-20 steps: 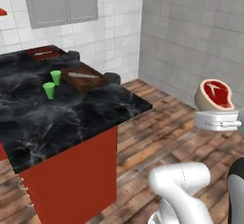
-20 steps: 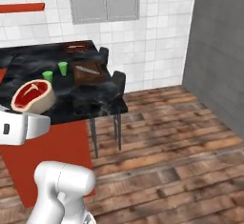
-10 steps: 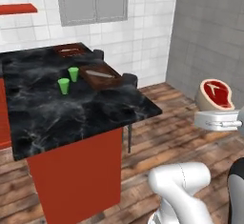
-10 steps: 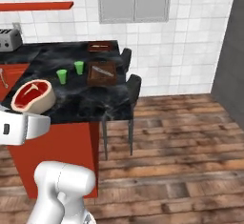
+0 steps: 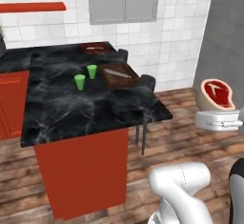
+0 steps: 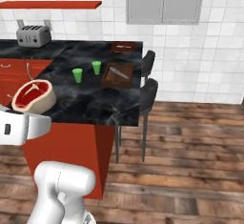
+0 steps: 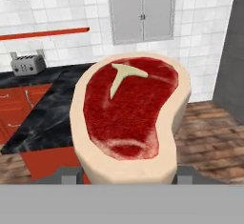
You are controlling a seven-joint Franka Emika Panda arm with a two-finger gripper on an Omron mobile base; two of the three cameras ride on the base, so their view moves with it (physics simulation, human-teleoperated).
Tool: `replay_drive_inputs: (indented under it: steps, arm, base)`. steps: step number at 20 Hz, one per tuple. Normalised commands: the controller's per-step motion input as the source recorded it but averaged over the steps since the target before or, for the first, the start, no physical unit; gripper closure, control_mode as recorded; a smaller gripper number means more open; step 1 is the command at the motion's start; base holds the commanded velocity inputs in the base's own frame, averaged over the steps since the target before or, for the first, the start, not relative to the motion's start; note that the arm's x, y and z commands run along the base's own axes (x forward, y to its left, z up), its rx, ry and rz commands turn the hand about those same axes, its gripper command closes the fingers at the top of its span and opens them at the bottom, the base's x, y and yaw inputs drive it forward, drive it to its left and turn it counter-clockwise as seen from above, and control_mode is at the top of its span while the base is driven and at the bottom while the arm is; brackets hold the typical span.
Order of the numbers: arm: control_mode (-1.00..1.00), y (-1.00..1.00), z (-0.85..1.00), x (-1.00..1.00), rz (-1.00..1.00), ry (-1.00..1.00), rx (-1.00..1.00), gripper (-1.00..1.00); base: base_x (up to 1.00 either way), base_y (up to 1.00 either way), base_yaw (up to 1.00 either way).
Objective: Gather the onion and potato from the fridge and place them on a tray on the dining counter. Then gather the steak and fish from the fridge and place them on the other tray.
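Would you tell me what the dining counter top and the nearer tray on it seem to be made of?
The dining counter top looks like polished black marble, judging by its white veins and soft sheen. The nearer tray looks like reddish-brown wood with a matte finish, though that could equally be stained board or plastic.

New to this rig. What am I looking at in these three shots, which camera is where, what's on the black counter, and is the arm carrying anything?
It is a rendered kitchen with a white robot arm on a driving base. Two cameras ride on the base, behind the arm to its left and right; the third sits on the hand and looks along the end effector.

The end effector is shut on a raw steak, red with a pale fat rim, standing upright; the hand view shows it large.

On the dining counter stand two green cups, a reddish-brown tray beside them and a second tray farther back. A toaster stands on the adjoining counter. Two dark stools stand at the counter's edge.
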Motion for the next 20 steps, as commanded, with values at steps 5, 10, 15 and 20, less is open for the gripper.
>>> replay_drive_inputs:
  steps: [5, 10, 15, 20]
  arm:
    - [1.00, 0.00, 0.00, 0.00, 0.00, 0.00, 0.00, 1.00]
    - [1.00, 0.00, 0.00, 0.00, 0.00, 0.00, 0.00, 1.00]
    - [1.00, 0.00, 0.00, 0.00, 0.00, 0.00, 0.00, 1.00]
    - [1.00, 0.00, 0.00, 0.00, 0.00, 0.00, 0.00, 1.00]
  base:
    - [0.40, -0.33, 0.27]
    - [0.57, -0.14, 0.05]
    - [0.64, -0.02, 0.04]
    - [0.59, -0.01, 0.06]
